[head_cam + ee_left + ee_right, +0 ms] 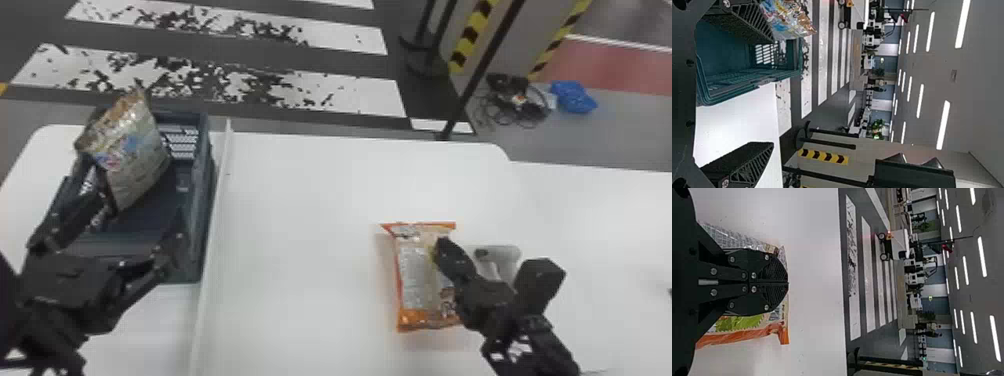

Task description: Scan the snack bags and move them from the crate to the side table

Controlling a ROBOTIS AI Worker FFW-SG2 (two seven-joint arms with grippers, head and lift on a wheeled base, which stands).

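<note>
My left gripper [142, 225] stands open over the near part of the dark crate [199, 195]. A pale, patterned snack bag [134, 160] stands tilted at the crate's far left, beside the left finger. In the left wrist view, that bag [787, 19] shows past one finger of the open gripper [772, 92], with the crate [746, 84] alongside. On the white table, an orange-edged snack bag [415, 272] lies flat, and my right gripper [442, 246] is over its right side. In the right wrist view, the gripper [788, 282] is shut and partly covers the bag [746, 337].
A light grey handheld device [502, 257] lies on the side table [310, 225], just right of the orange-edged bag and partly behind the right arm. A raised white edge [212, 220] runs between crate and side table. Black posts stand on the floor beyond.
</note>
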